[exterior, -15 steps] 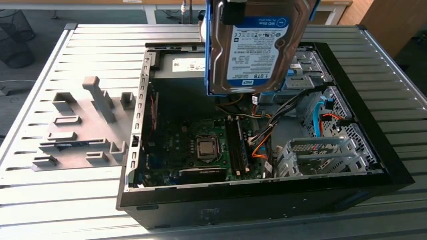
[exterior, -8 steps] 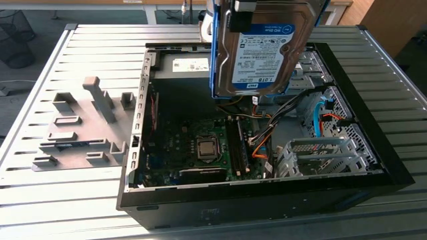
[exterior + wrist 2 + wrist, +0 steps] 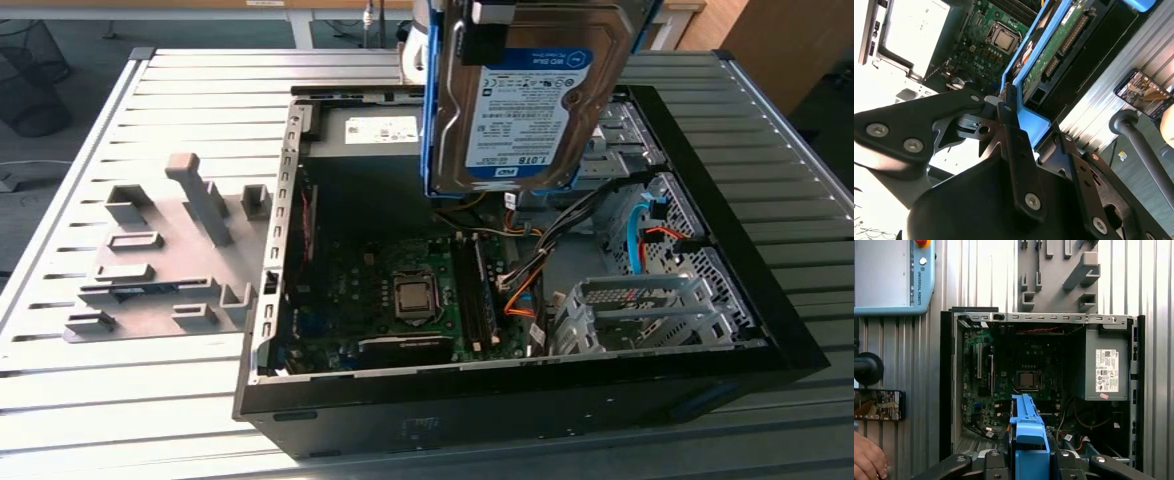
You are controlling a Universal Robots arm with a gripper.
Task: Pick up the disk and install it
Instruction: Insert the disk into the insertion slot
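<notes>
Above the open computer case (image 3: 747, 330): disk (image 3: 534, 90) held up by the gripper (image 3: 1029, 462).
Jaws clenched on the blue carrier frame at one end of the disk (image 3: 1054, 50), seen in both wrist views. Disk hangs on end, label facing the exterior camera, up off the case and over the motherboard (image 3: 400, 290). Grey fixture plate (image 3: 147, 270) lies on the slatted tabletop (image 3: 200, 80), to the exterior view's left of the case. Person's hand (image 3: 866, 460) is near a phone (image 3: 879, 404) held on a stand.
</notes>
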